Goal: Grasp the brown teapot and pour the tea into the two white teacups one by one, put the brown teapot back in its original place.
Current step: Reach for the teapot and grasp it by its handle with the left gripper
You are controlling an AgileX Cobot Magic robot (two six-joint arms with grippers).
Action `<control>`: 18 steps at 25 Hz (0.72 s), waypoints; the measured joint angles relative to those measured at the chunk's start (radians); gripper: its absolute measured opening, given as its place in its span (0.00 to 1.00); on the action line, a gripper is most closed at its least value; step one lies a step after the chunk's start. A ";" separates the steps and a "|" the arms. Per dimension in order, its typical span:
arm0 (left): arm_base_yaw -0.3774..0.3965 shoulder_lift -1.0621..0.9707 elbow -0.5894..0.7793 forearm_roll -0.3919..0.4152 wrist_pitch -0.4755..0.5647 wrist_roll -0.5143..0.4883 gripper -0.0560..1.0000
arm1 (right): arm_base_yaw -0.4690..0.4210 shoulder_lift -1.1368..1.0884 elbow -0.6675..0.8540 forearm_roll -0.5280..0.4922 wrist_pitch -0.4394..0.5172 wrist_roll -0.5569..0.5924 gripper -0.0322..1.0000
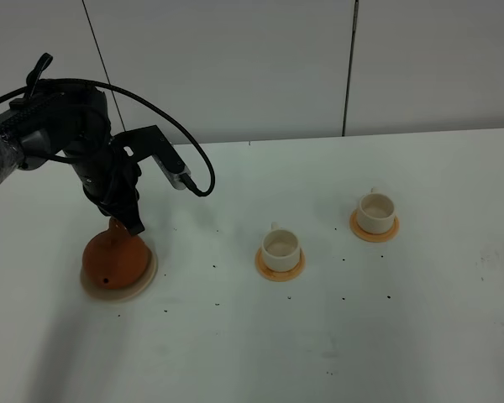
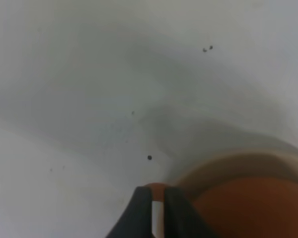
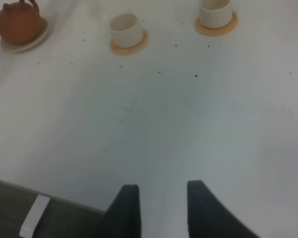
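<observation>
The brown teapot (image 1: 115,262) sits on the beige saucer (image 1: 144,284) at the left of the table. My left gripper (image 1: 131,223) is down at the teapot's loop handle, at the top of the pot. In the left wrist view the two fingers (image 2: 143,210) stand close together with the orange handle (image 2: 157,187) at their tips, over the teapot body (image 2: 248,208) and saucer rim (image 2: 228,157). The two white teacups (image 1: 281,245) (image 1: 375,211) stand on orange coasters at centre and right. My right gripper (image 3: 158,191) is open and empty over the table's near edge.
The right wrist view shows the teapot (image 3: 17,22), the near cup (image 3: 125,29) and the far cup (image 3: 216,11) far off. Small dark specks dot the white table (image 1: 336,336). A black cable (image 1: 197,168) loops off the left arm.
</observation>
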 joint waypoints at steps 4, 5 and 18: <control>0.000 0.000 0.000 0.009 0.004 -0.008 0.17 | 0.000 0.000 0.000 0.000 0.000 0.000 0.26; 0.000 0.000 0.000 0.010 0.007 -0.010 0.17 | 0.000 0.000 0.000 0.000 0.000 0.000 0.26; 0.007 0.000 -0.001 0.018 0.062 -0.019 0.17 | 0.000 0.000 0.000 0.000 0.000 0.000 0.26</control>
